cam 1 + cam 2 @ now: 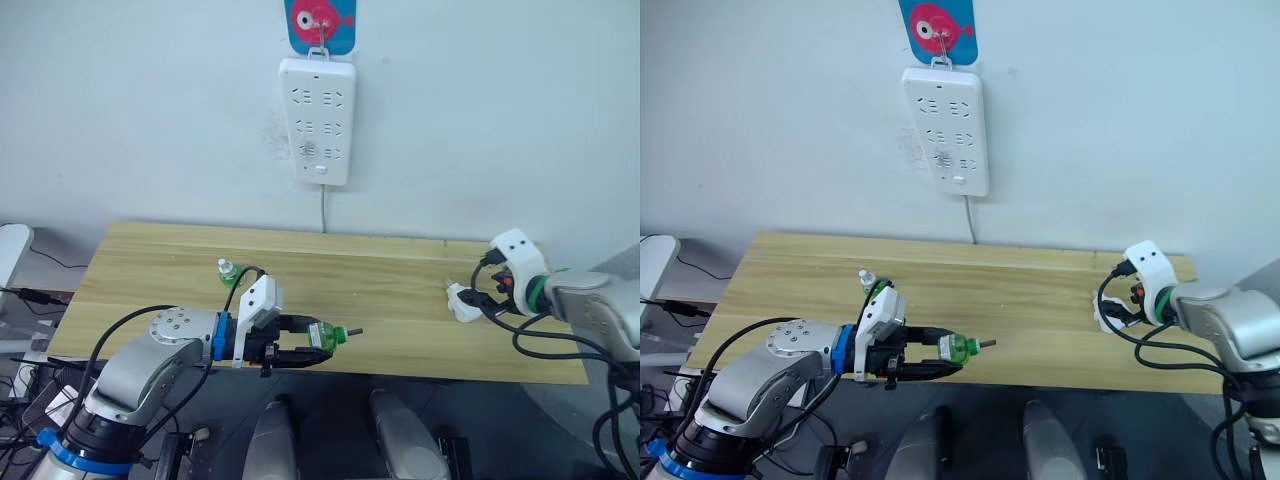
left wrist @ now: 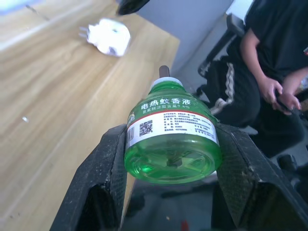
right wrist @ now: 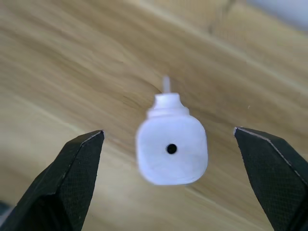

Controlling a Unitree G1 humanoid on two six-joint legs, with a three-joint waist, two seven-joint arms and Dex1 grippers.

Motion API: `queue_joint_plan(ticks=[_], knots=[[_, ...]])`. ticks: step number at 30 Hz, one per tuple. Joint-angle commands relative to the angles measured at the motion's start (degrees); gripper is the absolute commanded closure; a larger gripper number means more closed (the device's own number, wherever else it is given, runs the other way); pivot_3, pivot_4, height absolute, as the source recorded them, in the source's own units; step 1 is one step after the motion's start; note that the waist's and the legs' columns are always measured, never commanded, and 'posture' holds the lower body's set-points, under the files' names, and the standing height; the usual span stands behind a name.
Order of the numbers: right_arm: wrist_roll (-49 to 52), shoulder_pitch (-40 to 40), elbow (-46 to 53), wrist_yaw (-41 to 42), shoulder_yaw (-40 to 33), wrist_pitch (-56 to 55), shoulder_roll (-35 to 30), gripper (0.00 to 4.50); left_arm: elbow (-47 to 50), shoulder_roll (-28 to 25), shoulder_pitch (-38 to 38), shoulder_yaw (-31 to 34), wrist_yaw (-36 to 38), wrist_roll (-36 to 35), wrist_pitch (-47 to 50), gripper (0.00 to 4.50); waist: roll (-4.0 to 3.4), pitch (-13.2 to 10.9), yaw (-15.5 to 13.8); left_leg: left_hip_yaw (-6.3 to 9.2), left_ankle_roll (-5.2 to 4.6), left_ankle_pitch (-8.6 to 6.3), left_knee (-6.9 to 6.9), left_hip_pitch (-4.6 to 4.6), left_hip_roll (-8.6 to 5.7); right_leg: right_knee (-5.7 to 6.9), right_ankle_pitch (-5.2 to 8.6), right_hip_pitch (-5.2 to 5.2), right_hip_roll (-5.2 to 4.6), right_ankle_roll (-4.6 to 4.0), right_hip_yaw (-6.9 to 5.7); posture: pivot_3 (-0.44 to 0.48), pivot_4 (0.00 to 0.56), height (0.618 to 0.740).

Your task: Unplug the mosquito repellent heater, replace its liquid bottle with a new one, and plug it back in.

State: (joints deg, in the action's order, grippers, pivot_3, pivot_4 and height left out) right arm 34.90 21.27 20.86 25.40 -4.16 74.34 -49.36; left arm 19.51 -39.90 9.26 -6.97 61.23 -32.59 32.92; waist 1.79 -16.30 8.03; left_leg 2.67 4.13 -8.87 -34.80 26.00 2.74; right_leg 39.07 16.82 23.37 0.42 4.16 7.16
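my left tool is clamped on the capless green bottle, one finger on each side of its body, and holds it lying level over the front edge of the counter, its dark wick pointing toward my right side. my right tool stands wide open with nothing in it, fingers well apart on either side of the white heater, which lies on the counter near its right end. the capped green bottle stands upright on the counter just behind my left wrist; its cap looks pale, though it is small here. on the wall behind hangs a white power strip. beyond the counter's end a person sits in dark clothes.
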Motion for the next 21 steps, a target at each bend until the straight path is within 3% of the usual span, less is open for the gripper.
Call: queue_joint_plan(ticks=[1, 6, 11, 15, 20, 21], knots=[[11.35, -2.93, 12.1, -0.58, -11.39, 5.13, 9.29, 0.0, -0.29, 7.32, 1.16, 2.63, -6.77, -0.99, -2.92, 2.24, 0.05, 0.04, 0.08, 0.01, 0.0, 0.0, 0.0, -0.01, 0.0, -0.01, 0.0, -0.05, 0.0, 0.0, 0.0, -0.256, 0.267, 0.74], [26.23, -8.08, 17.73, -10.62, -18.64, 2.75, 33.65, 0.0, -1.86, 17.94, 3.58, 2.4, -13.74, 2.77, -10.06, 2.24, 0.08, 0.09, 0.3, 0.09, 0.0, 0.01, -0.11, -0.02, 0.0, 0.02, -0.05, -0.13, 0.06, 0.06, -0.02, -0.264, 0.261, 0.74], [29.38, -6.23, 13.53, -22.44, -16.71, -2.61, 47.59, 0.0, -4.38, 23.18, 4.27, -0.16, -17.21, 6.61, -14.39, 2.24, 0.06, 0.12, 1.07, -0.01, 0.0, 0.02, -0.17, -0.03, -0.03, -0.02, -0.16, -0.15, 0.01, 0.1, 0.07, -0.259, 0.255, 0.74], [34.04, -3.73, 9.93, -26.18, -15.65, -5.41, 51.45, 0.0, -3.56, 24.48, 3.47, -2.08, -17.94, 7.76, -14.93, 2.24, 0.04, 0.13, 1.79, 0.01, 0.0, 0.04, -0.16, -0.03, -0.02, -0.01, -0.18, -0.14, 0.02, 0.1, 0.06, -0.254, 0.252, 0.74], [38.32, -2.91, 7.38, -28.49, -14.02, -7.76, 49.42, 0.0, -2.93, 24.92, 3.34, -2.48, -18.58, 7.88, -14.93, 2.24, 0.03, 0.13, 1.79, 0.12, 0.0, 0.03, -0.04, -0.02, -0.02, 0.0, -0.3, -0.12, 0.04, -0.09, -0.05, -0.245, 0.249, 0.74], [39.36, -2.91, 7.03, -28.6, -13.47, -7.77, 48.67, 0.17, -2.85, 25.04, 3.38, -2.49, -18.75, 7.77, -14.68, 2.24, 0.03, 0.13, 1.79, 0.13, 0.0, 0.03, -0.04, -0.02, -0.01, 0.0, -0.3, -0.12, 0.05, -0.09, -0.06, -0.245, 0.249, 0.74]])
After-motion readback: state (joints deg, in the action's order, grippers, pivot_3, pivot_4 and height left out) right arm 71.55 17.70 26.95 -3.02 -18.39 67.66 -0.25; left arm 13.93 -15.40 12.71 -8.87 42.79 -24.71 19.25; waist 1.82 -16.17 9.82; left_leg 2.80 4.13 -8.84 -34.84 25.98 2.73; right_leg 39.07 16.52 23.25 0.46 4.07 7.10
